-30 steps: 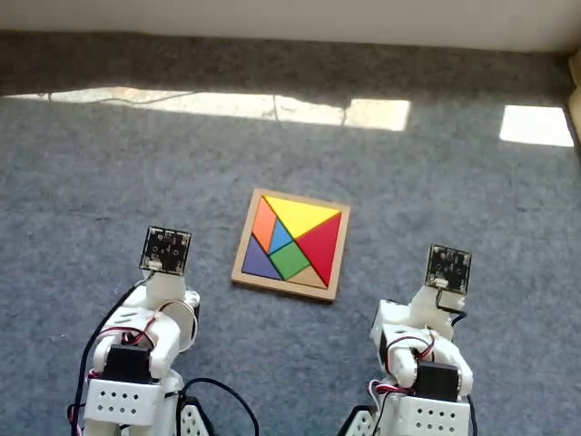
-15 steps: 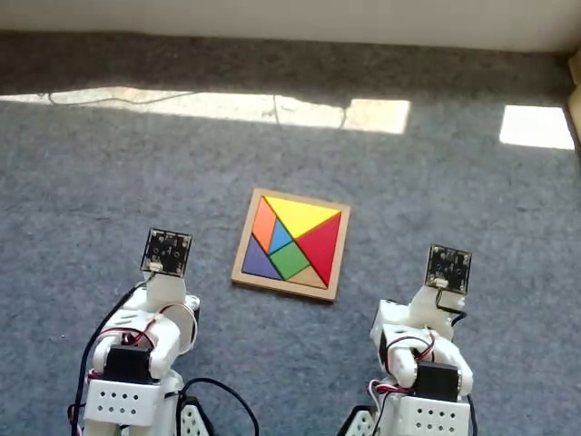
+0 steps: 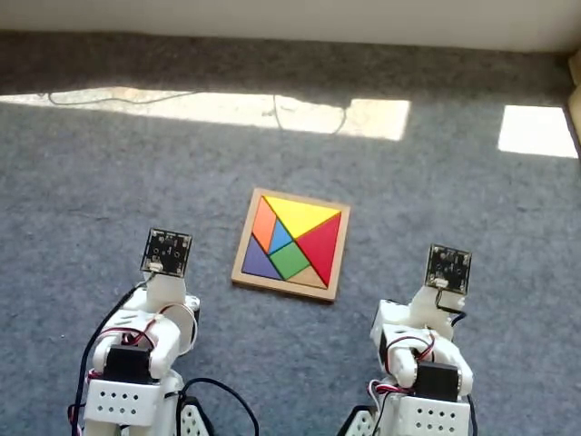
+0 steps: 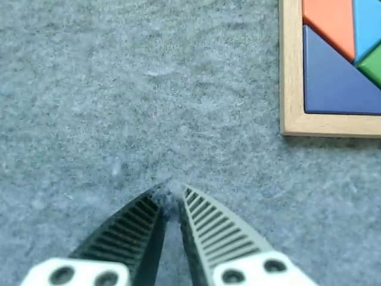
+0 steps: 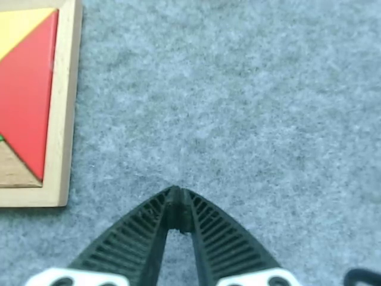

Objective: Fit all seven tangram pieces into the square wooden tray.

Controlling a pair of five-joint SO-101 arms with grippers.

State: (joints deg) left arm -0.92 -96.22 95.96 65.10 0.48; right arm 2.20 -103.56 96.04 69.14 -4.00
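Note:
The square wooden tray (image 3: pixel 242 251) lies on the grey carpet between the two arms. Inside it sit the yellow (image 3: pixel 300 216), red (image 3: pixel 322 245), orange (image 3: pixel 264 224), light blue (image 3: pixel 280 236), green (image 3: pixel 290 261), dark blue (image 3: pixel 259 263) and tan (image 3: pixel 313 276) tangram pieces, packed flush. My left gripper (image 4: pixel 171 194) rests shut over bare carpet, apart from the tray's corner (image 4: pixel 290 122), with the dark blue piece (image 4: pixel 339 83) and orange piece (image 4: pixel 333 24) beyond it. My right gripper (image 5: pixel 177 190) is shut and empty, beside the tray's other corner (image 5: pixel 59 179), near the red piece (image 5: pixel 27 101) and tan piece (image 5: pixel 15 170).
Both arms (image 3: pixel 154 336) (image 3: pixel 427 354) stand folded back at the near edge of the carpet. Sunlit patches (image 3: pixel 300 111) (image 3: pixel 536 127) fall across the far carpet. A pale wall (image 3: pixel 290 18) runs along the back. Open carpet surrounds the tray.

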